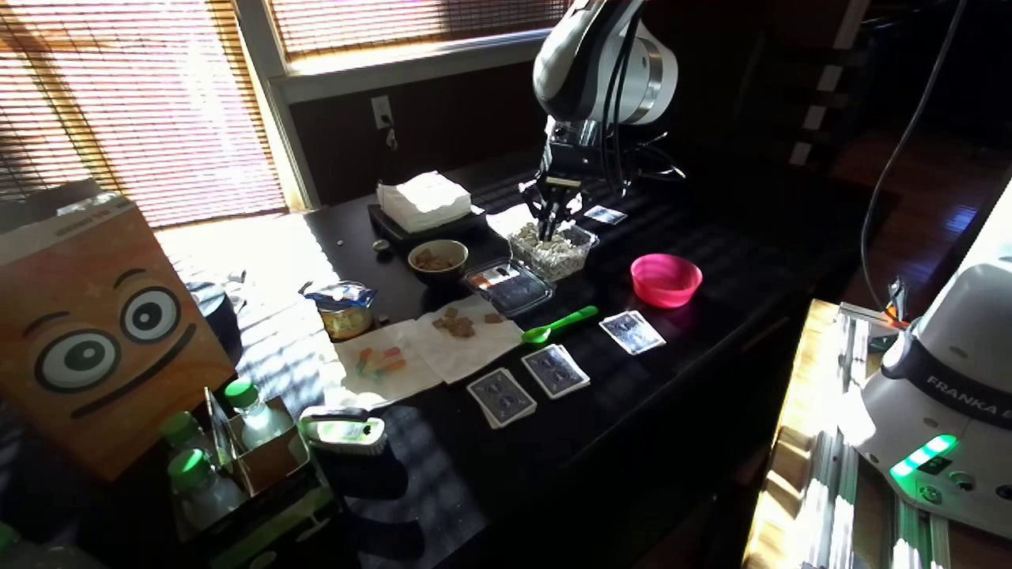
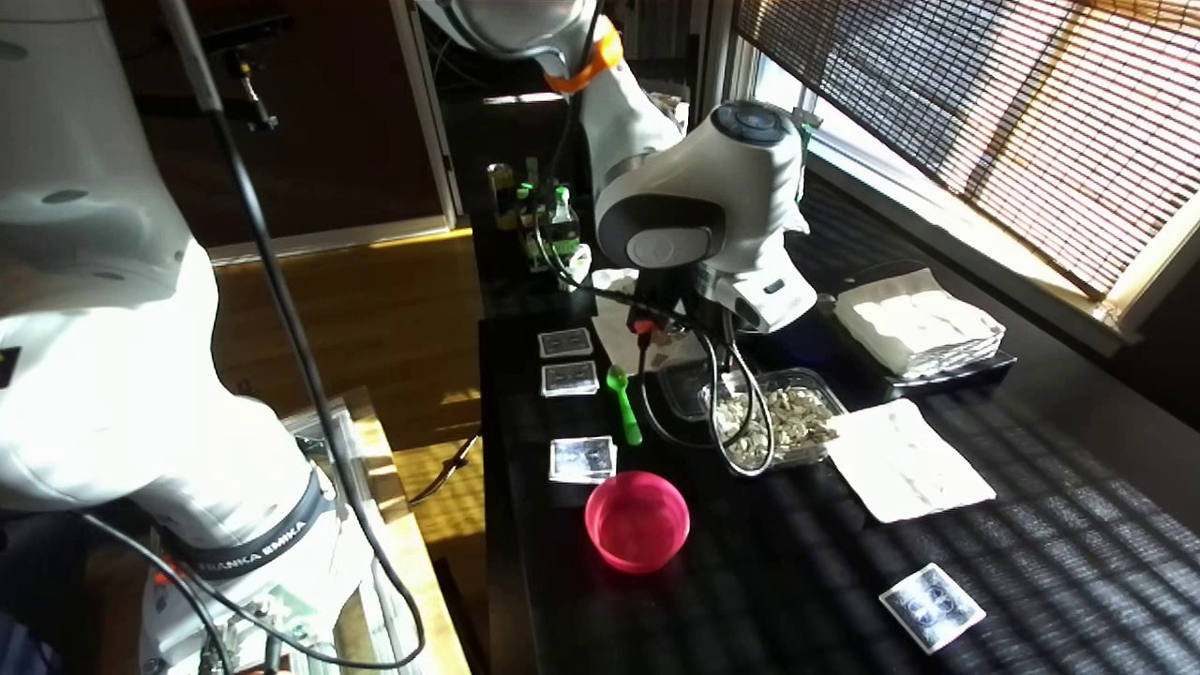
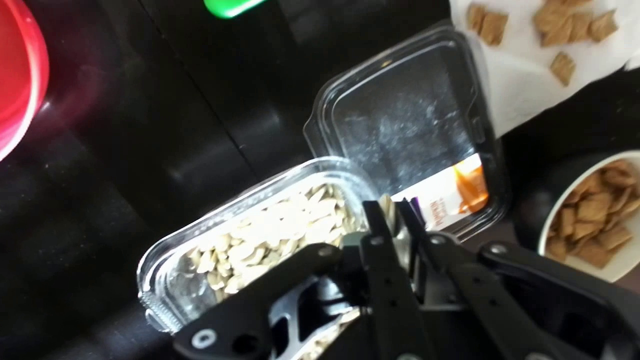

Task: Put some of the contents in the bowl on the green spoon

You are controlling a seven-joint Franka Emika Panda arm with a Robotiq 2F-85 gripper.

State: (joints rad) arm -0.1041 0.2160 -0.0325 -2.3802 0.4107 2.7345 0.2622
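As the fingers (image 3: 376,225) are held over the clear plastic box (image 3: 175,290) of pale seeds (image 3: 252,252), one seed (image 3: 386,206) is seen pinched between their tips; whether the box itself is touched cannot be told. The green spoon (image 2: 625,410) is laid flat on the dark desk (image 2: 759,609), its rounded end set just beside a napkin (image 1: 478,352) and its handle pointed towards the pink bowl (image 1: 664,292). Near the box, brown cereal squares (image 3: 595,205) are held in a white-rimmed bowl (image 3: 620,260), and a clear lid (image 3: 400,115) is placed just beside the box.
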